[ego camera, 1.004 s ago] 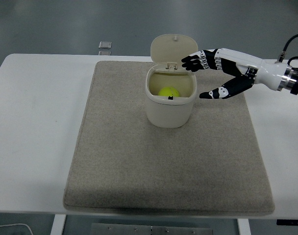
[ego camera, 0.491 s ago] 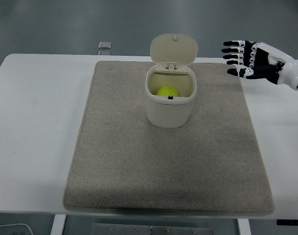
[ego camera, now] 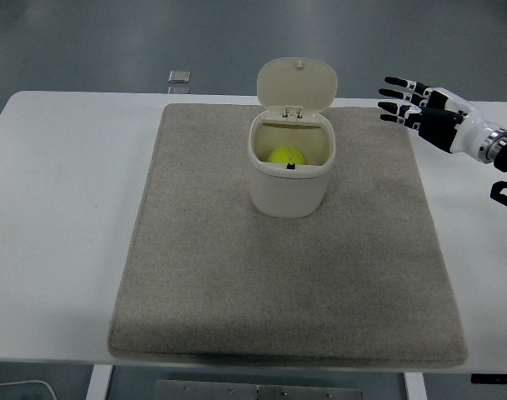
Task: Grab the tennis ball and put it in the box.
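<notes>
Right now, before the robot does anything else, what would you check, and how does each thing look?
1. Tennis ball inside the box: ok, it lies at the bottom.
2. Lid standing open, hinged at the back: ok.
3. Right hand empty, fingers spread: ok.
4. Right hand apart from the box: ok, it hovers off to the box's right, over the mat's far right corner.
5. Box upright on the grey mat: ok.
6. Left hand: cannot tell, it is out of view.
</notes>
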{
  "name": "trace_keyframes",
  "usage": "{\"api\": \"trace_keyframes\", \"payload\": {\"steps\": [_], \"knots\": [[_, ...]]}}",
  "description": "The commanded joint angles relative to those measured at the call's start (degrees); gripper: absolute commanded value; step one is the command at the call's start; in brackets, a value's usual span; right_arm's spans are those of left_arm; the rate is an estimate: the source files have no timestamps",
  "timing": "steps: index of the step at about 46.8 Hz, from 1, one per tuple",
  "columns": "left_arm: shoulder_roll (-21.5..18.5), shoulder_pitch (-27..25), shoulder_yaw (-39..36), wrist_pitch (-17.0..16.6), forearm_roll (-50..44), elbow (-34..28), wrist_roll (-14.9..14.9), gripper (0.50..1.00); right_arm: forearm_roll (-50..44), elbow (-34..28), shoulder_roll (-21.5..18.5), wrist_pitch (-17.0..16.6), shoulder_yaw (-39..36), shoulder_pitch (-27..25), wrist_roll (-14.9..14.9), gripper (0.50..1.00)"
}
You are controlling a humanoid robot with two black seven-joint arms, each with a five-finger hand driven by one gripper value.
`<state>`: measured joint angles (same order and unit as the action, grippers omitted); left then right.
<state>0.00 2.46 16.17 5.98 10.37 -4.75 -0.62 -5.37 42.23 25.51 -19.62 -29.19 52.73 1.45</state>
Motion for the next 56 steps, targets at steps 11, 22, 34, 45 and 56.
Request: {"api": "trace_keyframes", "payload": {"steps": [11,22,34,45,56], "knots": [[0.0,0.0,0.0,0.0,0.0,0.0,0.0,0.992,8.6,-0.8,-1.0,-1.4,0.0,-0.1,-1.5,0.858],[0.0,0.0,0.0,0.0,0.0,0.0,0.0,0.992,12.2,-0.8,-1.1,-1.6,0.0,-0.2,-1.5,0.860],[0.0,0.0,0.0,0.0,0.0,0.0,0.0,0.992,12.2,-0.7,-0.8,-1.6,0.1,-0.1,-1.0,0.919],[0.0,0.0,0.0,0.0,0.0,0.0,0.0,0.992,12.2,-0.7,-0.7,-1.4,0.1,-0.1,-1.0,0.919],[0.0,0.0,0.0,0.0,0.0,0.0,0.0,0.992,12.2,-0.7,-0.8,-1.3,0.0,-0.2,-1.0,0.919]]}}
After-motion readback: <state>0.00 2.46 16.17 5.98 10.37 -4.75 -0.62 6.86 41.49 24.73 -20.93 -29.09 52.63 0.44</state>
